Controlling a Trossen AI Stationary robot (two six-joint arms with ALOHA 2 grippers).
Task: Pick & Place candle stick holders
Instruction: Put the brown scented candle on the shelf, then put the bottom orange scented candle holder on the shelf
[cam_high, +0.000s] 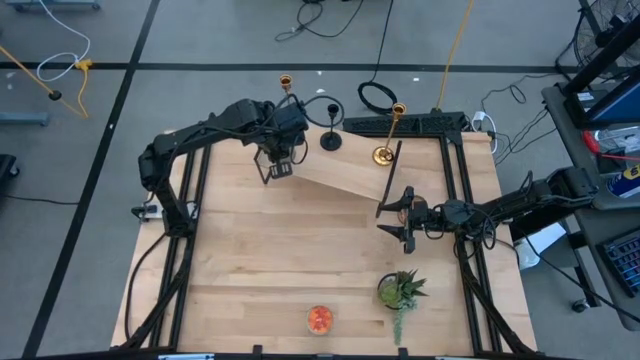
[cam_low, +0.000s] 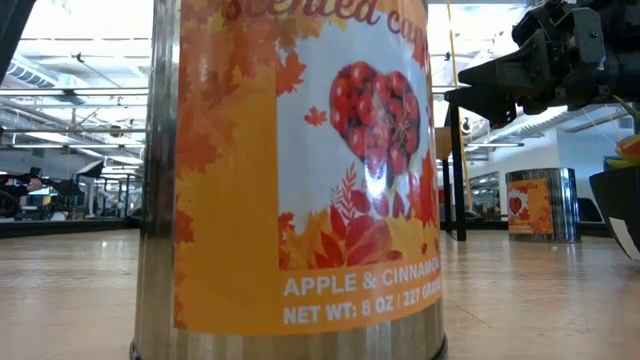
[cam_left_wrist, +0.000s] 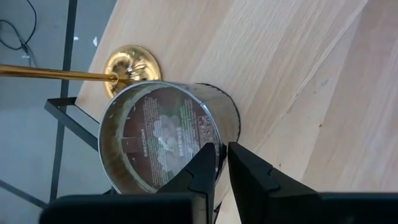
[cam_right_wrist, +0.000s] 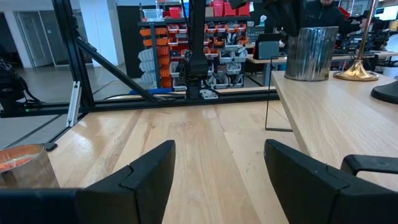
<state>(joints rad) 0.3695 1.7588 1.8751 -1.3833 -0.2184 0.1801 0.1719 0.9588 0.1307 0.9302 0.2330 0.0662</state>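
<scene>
Seeing left gripper (cam_left_wrist: 221, 163) pinched on the silver tin's (cam_left_wrist: 168, 134) rim beside gold candlestick (cam_left_wrist: 127, 65); my right gripper (cam_right_wrist: 217, 180) open, empty

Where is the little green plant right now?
The green plant sits near the table's front edge on the right side in the high view, right of the orange-red candle cup and just in front of the right gripper.
</scene>
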